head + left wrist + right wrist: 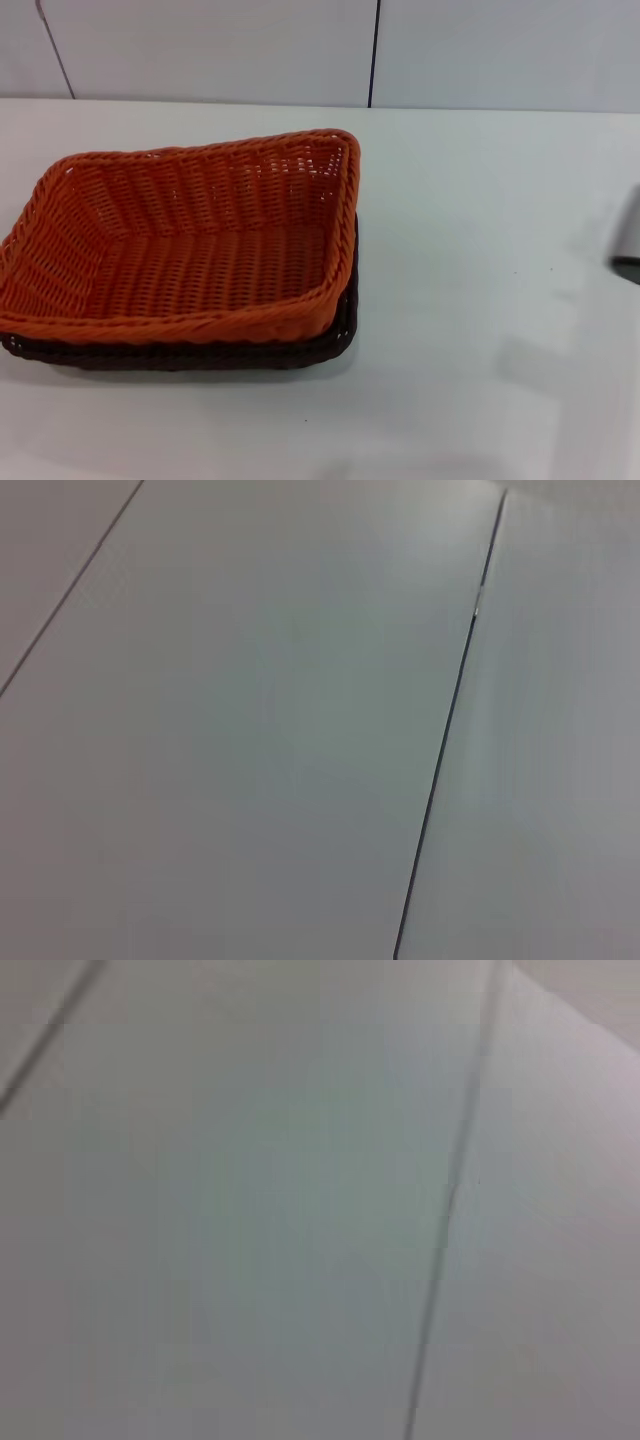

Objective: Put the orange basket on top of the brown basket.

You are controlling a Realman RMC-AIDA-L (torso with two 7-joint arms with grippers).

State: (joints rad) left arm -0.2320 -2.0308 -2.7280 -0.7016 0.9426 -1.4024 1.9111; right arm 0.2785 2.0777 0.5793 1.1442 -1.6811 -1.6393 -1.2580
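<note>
Only a sliver of the robot shows. In the head view, a dark, blurred part of the right arm (630, 245) juts in at the right edge of the table, well off to the side; its fingers are out of sight. The left arm appears nowhere. Neither wrist view shows any fingers.
</note>
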